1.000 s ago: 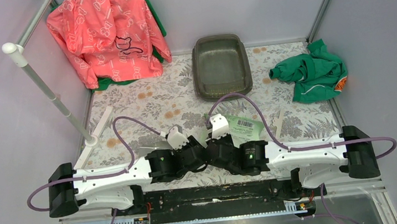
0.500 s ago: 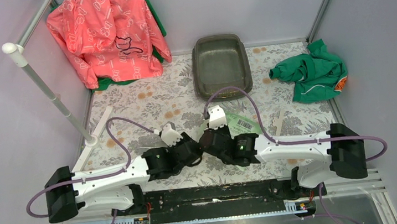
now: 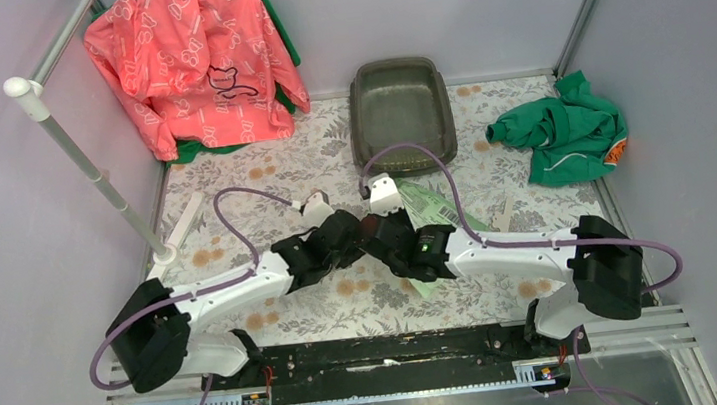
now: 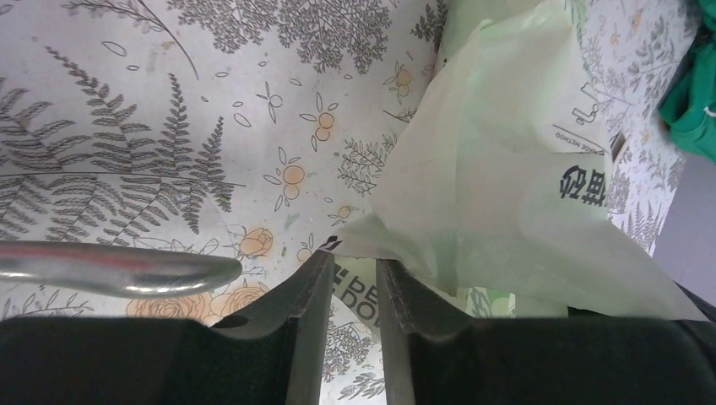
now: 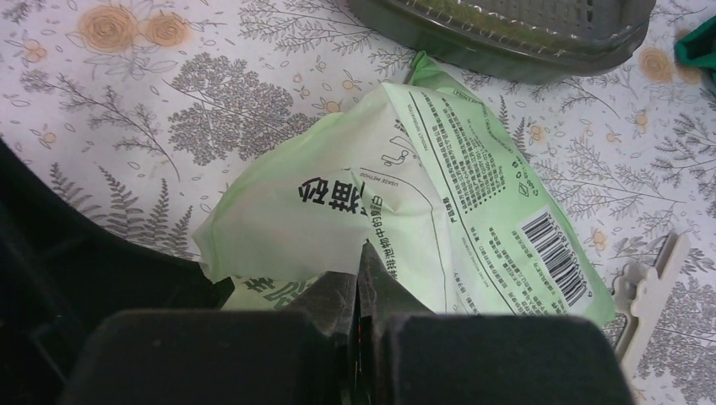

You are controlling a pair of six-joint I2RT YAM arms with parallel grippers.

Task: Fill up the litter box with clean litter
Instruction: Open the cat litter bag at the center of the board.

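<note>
landmark: litter box, far middle of the worktop; long axis runs away from the arm bases, short near rim faces the tools; looks bare inside from the top view.
clean litter: no loose granules seen anywhere; likely inside the bag, can't confirm.
bag: light green printed bag, partly lifted off the worktop at the right tool, just on the near side of the litter box; far tip just beside the near rim, touching or not can't tell; long axis slants from that rim toward near-right.
right tool: fingers clenched on a fold of bag film at the end away from the litter box.
left tool: fingers nearly together, bag corner at the tips, printed film showing in the gap; gripping or not, cannot tell.
key relation: litter box lies straight beyond both tools, across the bag; right tool a little nearer its near rim.
judged next: raise the held end and carry the bag over the near rim, pouring along the box's long axis.
in the way: nothing on the worktop between bag and litter box; purple cable arcs over the near rim.
around: white clip near-right of the litter box, beside the bag; shiny metal bar beside the left tool; green cloth right of the litter box; pink garment left of it.
risk: thin film may slip, or litter may spill short of the rim.
</note>
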